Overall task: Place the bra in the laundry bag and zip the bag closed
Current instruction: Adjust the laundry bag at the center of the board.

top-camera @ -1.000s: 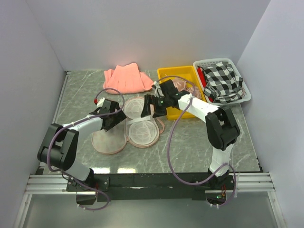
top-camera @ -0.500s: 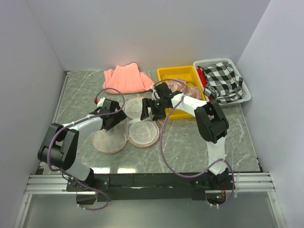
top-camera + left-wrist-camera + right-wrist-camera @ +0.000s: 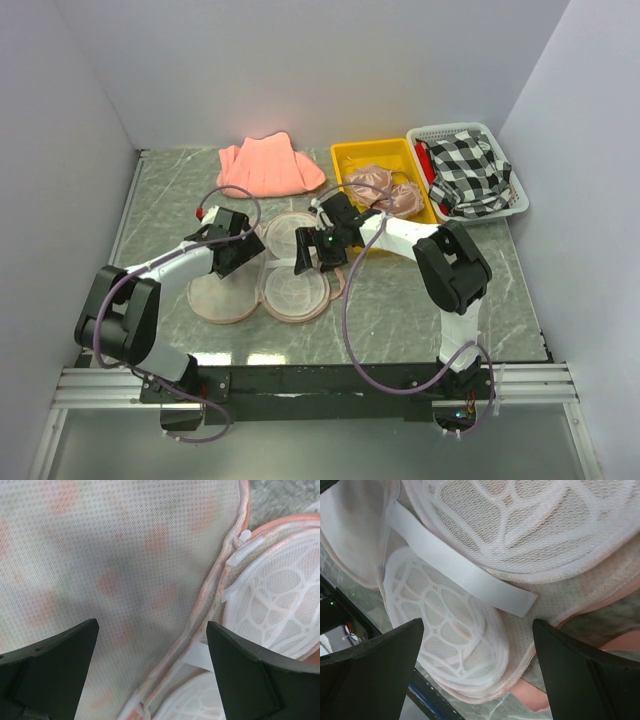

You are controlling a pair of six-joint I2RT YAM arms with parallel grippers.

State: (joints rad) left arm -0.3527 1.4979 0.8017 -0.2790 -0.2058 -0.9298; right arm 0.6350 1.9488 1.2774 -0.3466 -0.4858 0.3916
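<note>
The bag [image 3: 295,290] lay opened flat on the table [image 3: 400,300], its white mesh domes showing. The left gripper [image 3: 152,670] hung over its printed flap and the right gripper [image 3: 477,665] over the domes, both spread wide and holding nothing. The bra [image 3: 383,190] sat in the yellow bin [image 3: 350,158] behind the bag.

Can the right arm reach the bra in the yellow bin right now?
Probably yes. The bra lies uncovered in the yellow bin, close to the right end effector, which is open and empty; nothing lies between them.
</note>
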